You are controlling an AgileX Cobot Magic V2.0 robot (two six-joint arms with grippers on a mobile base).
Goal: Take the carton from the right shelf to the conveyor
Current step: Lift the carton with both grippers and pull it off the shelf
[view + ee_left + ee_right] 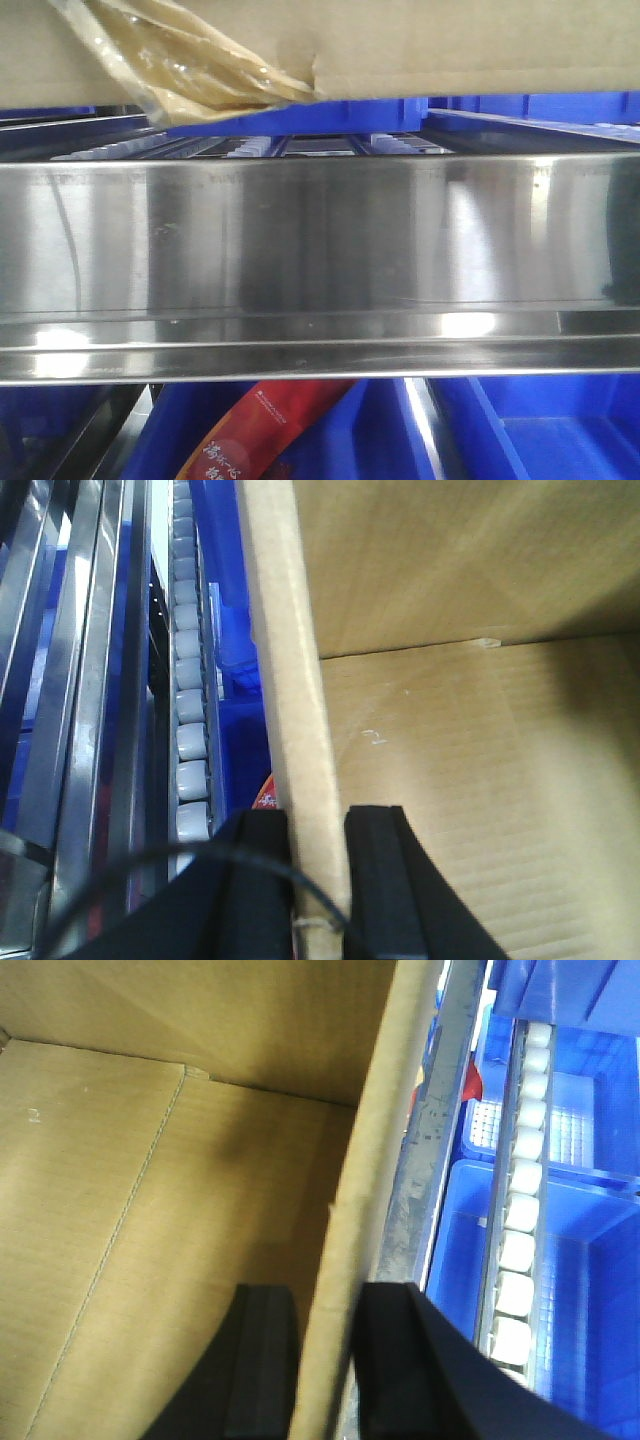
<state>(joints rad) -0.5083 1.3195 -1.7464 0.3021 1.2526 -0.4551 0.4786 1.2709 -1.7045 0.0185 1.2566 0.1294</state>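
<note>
The brown carton (470, 45) fills the top of the front view, its underside lifted just above the right shelf's mirror-like steel rail (320, 260); a twisted strip of amber tape (190, 65) hangs from its front left. In the left wrist view my left gripper (318, 880) is shut on the carton's left wall (295, 680), one black finger inside, one outside. In the right wrist view my right gripper (328, 1360) is shut on the carton's right wall (365, 1160) the same way. The open carton's inside floor (150, 1210) is bare. The conveyor is out of view.
Blue plastic bins (560, 430) sit below the steel rail, one holding a red packet (265, 430). Roller tracks (188, 680) and blue frame bars run beside the carton on the left; more rollers (520, 1230) and blue bins (580, 1250) lie to its right.
</note>
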